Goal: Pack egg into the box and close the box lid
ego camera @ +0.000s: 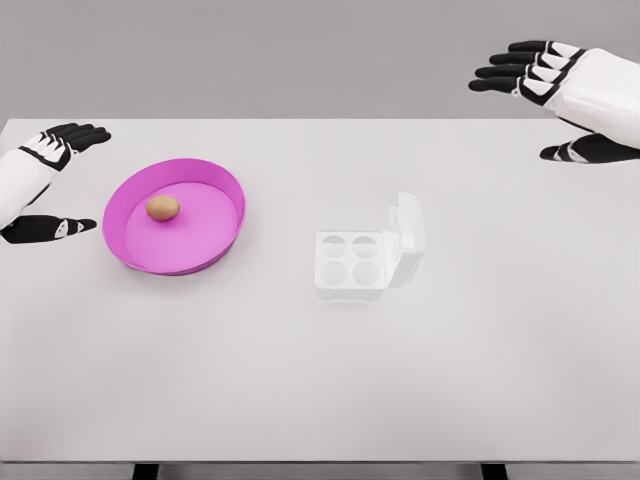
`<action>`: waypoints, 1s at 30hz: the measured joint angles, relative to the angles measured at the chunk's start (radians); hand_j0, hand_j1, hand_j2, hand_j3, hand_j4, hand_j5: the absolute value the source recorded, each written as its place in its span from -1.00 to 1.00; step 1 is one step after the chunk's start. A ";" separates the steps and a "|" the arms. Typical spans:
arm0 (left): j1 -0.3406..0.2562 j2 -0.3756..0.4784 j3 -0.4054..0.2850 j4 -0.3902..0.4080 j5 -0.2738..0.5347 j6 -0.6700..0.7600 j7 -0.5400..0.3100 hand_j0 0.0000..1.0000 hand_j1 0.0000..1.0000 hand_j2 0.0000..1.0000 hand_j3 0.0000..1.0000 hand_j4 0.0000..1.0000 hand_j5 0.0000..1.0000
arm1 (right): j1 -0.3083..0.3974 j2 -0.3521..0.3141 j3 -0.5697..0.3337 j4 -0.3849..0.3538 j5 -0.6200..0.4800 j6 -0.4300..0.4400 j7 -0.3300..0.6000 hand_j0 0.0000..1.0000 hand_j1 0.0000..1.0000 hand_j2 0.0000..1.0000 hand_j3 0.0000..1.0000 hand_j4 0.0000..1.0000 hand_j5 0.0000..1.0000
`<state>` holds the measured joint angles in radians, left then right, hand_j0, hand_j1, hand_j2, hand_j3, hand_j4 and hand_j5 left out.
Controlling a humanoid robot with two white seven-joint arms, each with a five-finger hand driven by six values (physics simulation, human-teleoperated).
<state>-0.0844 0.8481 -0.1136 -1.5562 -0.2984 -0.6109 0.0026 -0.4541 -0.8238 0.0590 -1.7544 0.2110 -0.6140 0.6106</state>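
The egg [163, 208] lies in the pink dish [175, 216] near the table's [320, 380] left edge, the box [368, 256] stands mid-table with lid raised to receive it, and the left hand [50, 185] and right hand [560, 95] hover spread and empty.

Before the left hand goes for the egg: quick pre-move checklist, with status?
1. Egg visible, lying in the pink bowl: ok.
2. Left hand open, holding nothing: ok.
3. Right hand open, away from the box: ok.
4. Egg box lid open: ok.
5. Four cups in the box unoccupied: ok.
6. Nothing on the table between bowl and box: ok.
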 measured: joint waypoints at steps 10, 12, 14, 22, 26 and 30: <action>0.000 0.009 -0.011 -0.001 -0.002 0.000 -0.009 1.00 1.00 1.00 1.00 1.00 1.00 | 0.031 -0.039 -0.005 0.000 0.002 0.000 0.001 1.00 1.00 1.00 1.00 1.00 1.00; -0.011 0.010 -0.025 -0.001 0.001 0.000 -0.039 1.00 1.00 1.00 1.00 1.00 1.00 | 0.035 -0.043 -0.005 0.000 0.001 0.000 0.001 1.00 1.00 1.00 1.00 1.00 1.00; -0.035 0.010 -0.036 -0.001 0.008 0.000 -0.090 1.00 1.00 1.00 1.00 1.00 1.00 | 0.067 -0.045 -0.005 0.000 0.001 0.000 0.001 1.00 1.00 1.00 1.00 1.00 1.00; -0.101 0.012 -0.095 0.001 0.163 -0.001 -0.436 1.00 1.00 1.00 1.00 1.00 1.00 | 0.195 -0.059 -0.008 0.000 0.006 -0.001 0.001 1.00 1.00 1.00 1.00 1.00 1.00; -0.101 0.014 -0.098 0.002 0.222 -0.002 -0.558 1.00 1.00 1.00 1.00 1.00 1.00 | 0.258 -0.064 -0.031 0.000 0.009 -0.001 0.001 1.00 1.00 1.00 1.00 1.00 1.00; -0.103 0.016 -0.099 0.001 0.265 -0.003 -0.593 1.00 1.00 1.00 1.00 1.00 1.00 | 0.268 -0.087 -0.059 0.000 0.009 0.000 0.001 1.00 1.00 1.00 1.00 1.00 1.00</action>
<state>-0.1871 0.8640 -0.2125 -1.5550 -0.0339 -0.6135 -0.5905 -0.1856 -0.9107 0.0004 -1.7546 0.2204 -0.6141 0.6115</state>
